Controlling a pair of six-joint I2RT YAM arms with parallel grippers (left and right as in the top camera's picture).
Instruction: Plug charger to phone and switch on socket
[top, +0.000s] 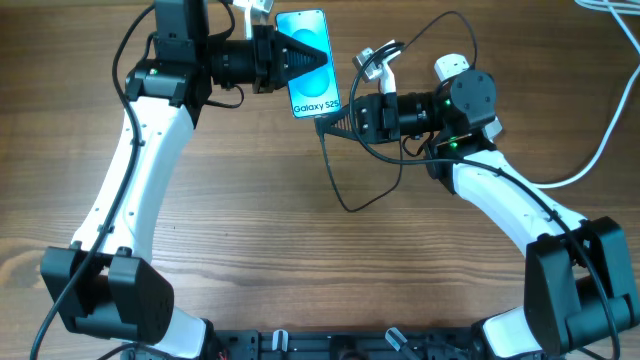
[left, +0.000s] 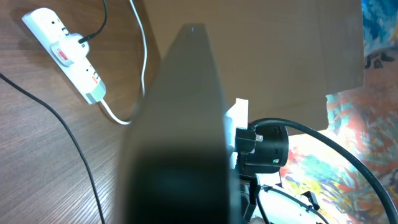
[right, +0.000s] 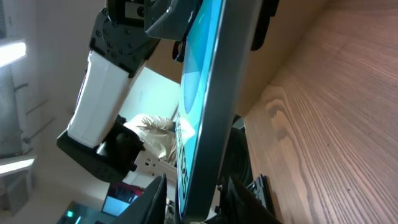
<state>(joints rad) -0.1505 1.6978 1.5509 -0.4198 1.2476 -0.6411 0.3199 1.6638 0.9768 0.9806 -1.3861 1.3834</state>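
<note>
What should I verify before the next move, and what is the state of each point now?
1. Left gripper clamps the phone: ok.
2. Right gripper is at the phone's Galaxy end: ok.
3. Charger connector seated in the phone: cannot tell, hidden.
4. Adapter sits in the socket: ok.
5. Socket switched on: cannot tell.
</note>
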